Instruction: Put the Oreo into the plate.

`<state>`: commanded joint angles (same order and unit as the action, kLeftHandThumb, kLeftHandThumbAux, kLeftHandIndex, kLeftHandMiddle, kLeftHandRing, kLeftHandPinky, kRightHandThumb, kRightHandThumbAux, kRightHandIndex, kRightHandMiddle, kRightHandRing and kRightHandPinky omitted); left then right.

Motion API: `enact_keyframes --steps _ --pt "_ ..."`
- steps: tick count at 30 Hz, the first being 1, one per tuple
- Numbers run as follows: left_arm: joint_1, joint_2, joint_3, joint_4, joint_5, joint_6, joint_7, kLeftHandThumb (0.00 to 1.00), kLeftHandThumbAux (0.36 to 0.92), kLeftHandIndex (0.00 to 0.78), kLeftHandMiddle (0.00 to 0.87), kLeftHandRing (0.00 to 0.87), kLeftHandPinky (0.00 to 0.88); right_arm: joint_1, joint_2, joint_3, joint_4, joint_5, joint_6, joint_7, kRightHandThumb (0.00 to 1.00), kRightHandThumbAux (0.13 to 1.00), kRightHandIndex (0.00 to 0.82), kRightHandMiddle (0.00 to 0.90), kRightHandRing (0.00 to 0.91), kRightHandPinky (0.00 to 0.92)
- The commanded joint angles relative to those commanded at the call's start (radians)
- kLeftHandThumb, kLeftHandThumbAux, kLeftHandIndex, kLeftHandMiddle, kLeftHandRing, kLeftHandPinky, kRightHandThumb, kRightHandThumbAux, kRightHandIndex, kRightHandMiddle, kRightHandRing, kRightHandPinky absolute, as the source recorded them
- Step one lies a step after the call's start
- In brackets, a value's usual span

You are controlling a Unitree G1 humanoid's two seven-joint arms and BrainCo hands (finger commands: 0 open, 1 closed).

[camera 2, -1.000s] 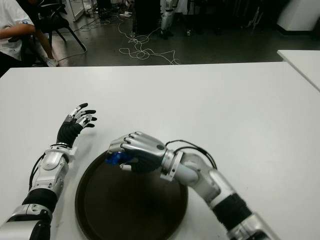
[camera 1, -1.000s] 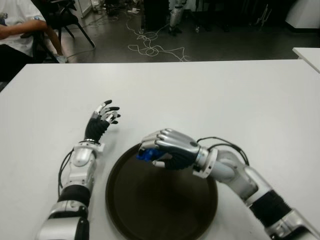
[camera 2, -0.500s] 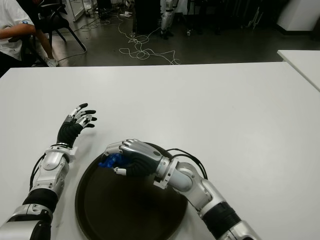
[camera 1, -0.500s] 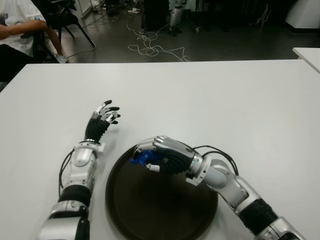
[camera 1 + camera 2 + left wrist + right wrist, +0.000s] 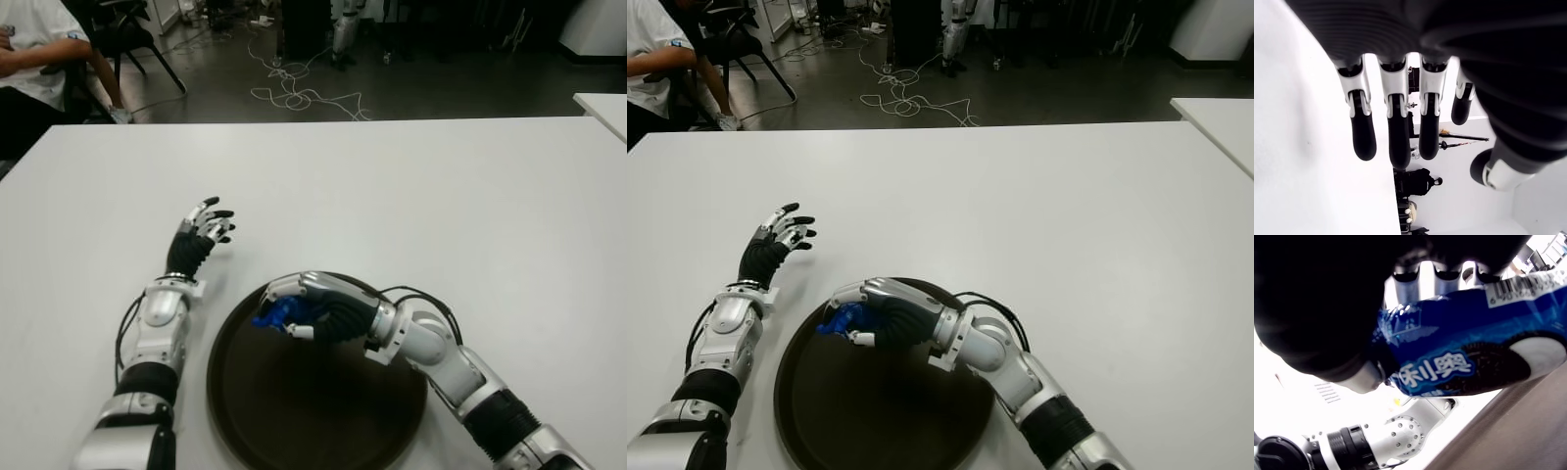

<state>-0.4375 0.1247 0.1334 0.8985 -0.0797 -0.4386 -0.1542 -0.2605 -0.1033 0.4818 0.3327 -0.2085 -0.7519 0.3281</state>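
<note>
A blue Oreo packet [image 5: 277, 312] is held in my right hand [image 5: 312, 308], whose fingers curl around it low over the far left part of the round dark brown plate [image 5: 323, 421]. The right wrist view shows the packet [image 5: 1469, 357] pressed between fingers and palm, just above the plate's surface [image 5: 1528, 431]. My left hand [image 5: 203, 229] shows on the white table [image 5: 411, 186] to the left of the plate, fingers spread and holding nothing.
A seated person [image 5: 34, 59] and a chair are beyond the table's far left corner. Cables lie on the floor behind the table. A second white table's corner [image 5: 602, 103] shows at the far right.
My right hand has moved left and lower over the plate with the Oreo packet still in it. The left hand has not moved.
</note>
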Motion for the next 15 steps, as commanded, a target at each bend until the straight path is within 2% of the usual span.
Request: enact_keyframes --steps 1,2,3,4,5,6,8,10,11,15 --pt "-0.001 0.001 0.0 0.001 0.001 0.0 -0.001 0.251 0.618 0.165 0.306 0.332 0.377 -0.012 -0.001 -0.003 0.025 0.004 -0.01 0.006 0.677 0.74 0.421 0.579 0.594 0.575" --pt "-0.001 0.002 -0.001 0.002 0.001 0.0 -0.001 0.248 0.617 0.166 0.308 0.337 0.38 -0.022 -0.002 -0.005 0.045 0.008 -0.02 0.011 0.433 0.753 0.333 0.46 0.471 0.441" --pt "-0.002 0.003 -0.001 0.003 0.002 -0.001 -0.002 0.247 0.617 0.166 0.309 0.339 0.382 -0.028 -0.006 -0.005 0.061 0.002 -0.025 0.016 0.346 0.758 0.301 0.417 0.428 0.393" --pt "-0.002 0.004 -0.002 0.003 0.003 -0.001 -0.002 0.244 0.616 0.165 0.31 0.343 0.385 -0.032 -0.008 -0.005 0.072 -0.003 -0.028 0.019 0.221 0.753 0.235 0.33 0.334 0.283" --pt "-0.002 0.005 -0.003 0.003 0.004 -0.002 -0.002 0.243 0.616 0.165 0.311 0.344 0.386 -0.036 -0.01 -0.003 0.081 -0.013 -0.035 0.018 0.177 0.751 0.212 0.299 0.3 0.244" --pt "-0.002 0.006 -0.003 0.003 0.005 -0.002 -0.002 0.236 0.615 0.165 0.312 0.345 0.384 -0.039 -0.011 -0.002 0.089 -0.02 -0.041 0.018 0.113 0.744 0.164 0.234 0.228 0.166" --pt "-0.002 0.008 -0.005 0.001 0.006 -0.002 -0.002 0.224 0.613 0.163 0.312 0.345 0.379 -0.045 -0.013 0.0 0.099 -0.033 -0.051 0.018 0.046 0.733 0.101 0.148 0.133 0.074" --pt "-0.001 0.009 -0.006 -0.002 0.008 -0.002 -0.003 0.217 0.611 0.162 0.312 0.344 0.376 -0.049 -0.015 0.003 0.108 -0.044 -0.055 0.018 0.023 0.727 0.074 0.109 0.091 0.038" --pt "-0.001 0.01 -0.006 -0.003 0.008 -0.002 -0.003 0.212 0.607 0.159 0.312 0.344 0.381 -0.051 -0.016 0.004 0.112 -0.05 -0.055 0.018 0.015 0.71 0.048 0.071 0.058 0.024" --pt "-0.001 0.011 -0.007 -0.008 0.009 0.002 -0.005 0.206 0.603 0.157 0.314 0.347 0.392 -0.059 -0.023 0.007 0.123 -0.08 -0.05 0.013 0.003 0.675 0.013 0.019 0.015 0.006"
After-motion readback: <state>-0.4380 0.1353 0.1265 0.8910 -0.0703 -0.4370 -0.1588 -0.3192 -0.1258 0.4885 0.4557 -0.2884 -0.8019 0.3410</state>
